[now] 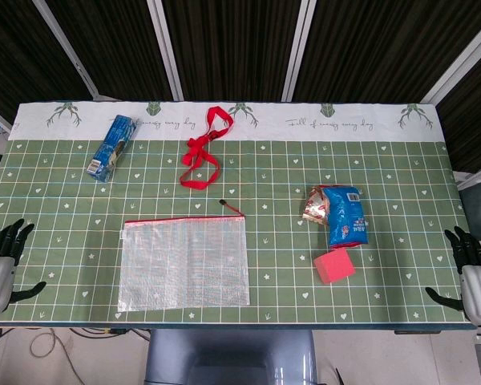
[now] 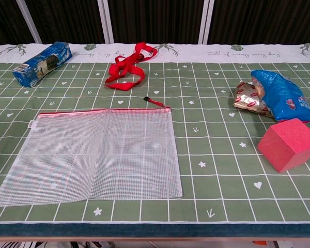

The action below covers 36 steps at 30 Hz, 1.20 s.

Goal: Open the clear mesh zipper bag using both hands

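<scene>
clear mesh zipper bag (image 2: 101, 155) lies flat, zipped.

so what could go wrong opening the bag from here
The clear mesh zipper bag with red zip lies flat and unheld, so pulling its small red zipper pull may drag the whole bag. Both the left robot hand and right robot hand wait at the table edges, and the pull is tiny to pinch.
</scene>
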Each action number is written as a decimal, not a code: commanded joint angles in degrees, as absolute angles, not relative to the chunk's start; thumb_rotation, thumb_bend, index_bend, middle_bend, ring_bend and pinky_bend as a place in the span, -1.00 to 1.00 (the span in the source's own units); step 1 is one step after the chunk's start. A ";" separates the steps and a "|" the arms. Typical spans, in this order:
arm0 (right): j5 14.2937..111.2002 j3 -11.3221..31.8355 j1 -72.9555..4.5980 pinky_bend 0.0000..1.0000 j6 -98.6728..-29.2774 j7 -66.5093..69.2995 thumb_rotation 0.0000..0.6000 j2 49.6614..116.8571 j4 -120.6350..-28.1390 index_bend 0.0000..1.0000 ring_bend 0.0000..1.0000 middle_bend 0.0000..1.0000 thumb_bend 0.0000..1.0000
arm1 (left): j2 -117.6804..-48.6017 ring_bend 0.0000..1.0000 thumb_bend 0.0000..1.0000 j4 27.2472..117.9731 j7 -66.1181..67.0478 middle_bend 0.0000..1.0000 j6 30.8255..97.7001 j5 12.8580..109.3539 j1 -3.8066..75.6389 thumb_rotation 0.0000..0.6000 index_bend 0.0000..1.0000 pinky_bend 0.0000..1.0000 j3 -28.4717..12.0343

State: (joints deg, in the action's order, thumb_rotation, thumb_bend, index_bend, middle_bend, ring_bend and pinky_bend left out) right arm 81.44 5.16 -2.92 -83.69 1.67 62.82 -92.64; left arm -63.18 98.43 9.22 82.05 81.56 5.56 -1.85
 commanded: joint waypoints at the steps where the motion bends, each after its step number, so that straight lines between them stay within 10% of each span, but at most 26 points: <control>1: 81.45 5.16 -2.92 -0.61 -83.71 1.66 1.00 62.83 -92.67 -1.00 -1.00 -1.00 -0.64 | -63.19 -1.00 -0.97 98.41 9.21 -1.00 82.07 81.56 5.56 1.00 -1.00 -1.00 -1.86; 22: 81.28 5.04 -3.37 -0.60 -82.91 0.35 1.00 63.49 -92.67 -1.00 -1.00 -1.00 -0.63 | -62.03 -1.00 -0.96 102.54 11.84 -1.00 79.74 80.45 7.49 1.00 -1.00 -1.00 -2.94; 36: 78.46 5.78 -3.60 -0.60 -81.39 0.83 1.00 63.63 -93.19 -1.00 -1.00 -1.00 -0.62 | -67.95 -1.00 -0.69 110.99 31.50 -0.99 65.53 65.10 26.16 1.00 -0.64 -1.00 -15.37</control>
State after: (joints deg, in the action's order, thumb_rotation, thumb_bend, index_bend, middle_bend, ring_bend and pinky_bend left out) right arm 78.58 5.71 -3.58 -81.50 0.74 63.65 -93.10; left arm -64.50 110.60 26.30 69.26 70.58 21.14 -12.02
